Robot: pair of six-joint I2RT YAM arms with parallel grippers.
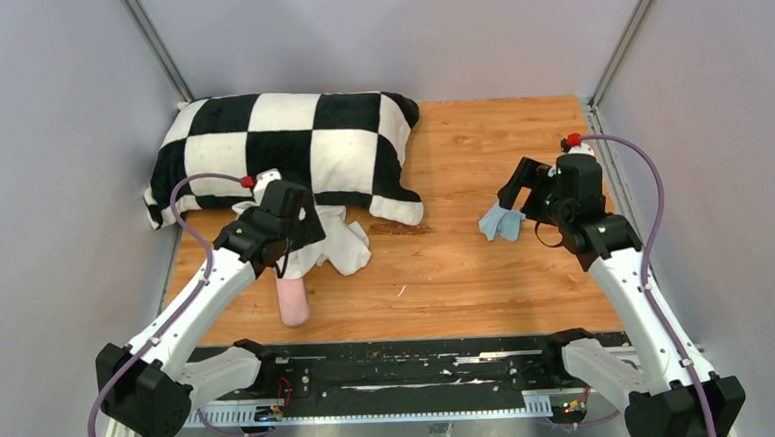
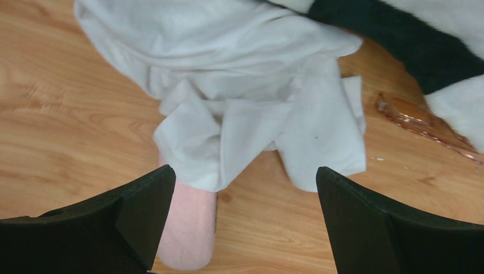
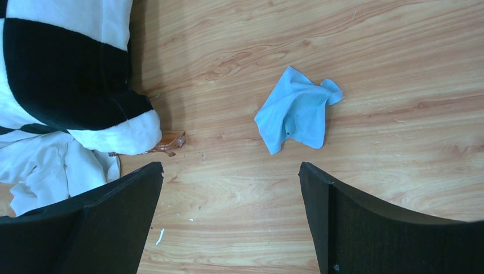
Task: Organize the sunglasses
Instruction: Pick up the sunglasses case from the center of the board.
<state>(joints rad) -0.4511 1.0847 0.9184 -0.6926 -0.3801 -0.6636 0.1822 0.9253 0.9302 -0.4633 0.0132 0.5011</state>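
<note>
A wooden table [image 1: 488, 293] was seen from above, with two robot arms reaching in from its near edge. A black-and-white checkered pillow [image 1: 289, 144] lay at the far left. A crumpled white cloth [image 2: 245, 85] lay against the pillow's near edge. A closed pink case [image 2: 188, 234] poked out towards the near side, its far end covered by that cloth.

The sunglasses [image 3: 168, 141] appeared to be the small brownish, see-through piece at the pillow's near right corner. They were only partly covered by the pillow, with a lens and frame to be made out. A light-blue cloth [image 3: 297, 111] lay apart from them, towards the right side of the table.

The left gripper [image 2: 242, 174] hovered over the white cloth and the case, jaws spread wide, holding nothing. The right gripper [image 3: 229, 166] hovered above bare wood near the blue cloth, jaws equally wide and empty.

The task looked to be at its opening step, since nothing was grasped and the case was shut and half covered. The next move would probably call for the left gripper to go to the pink case. That likely meant a low, careful pinch on the exposed part. It would also call for clearing the white cloth off the case.
</note>
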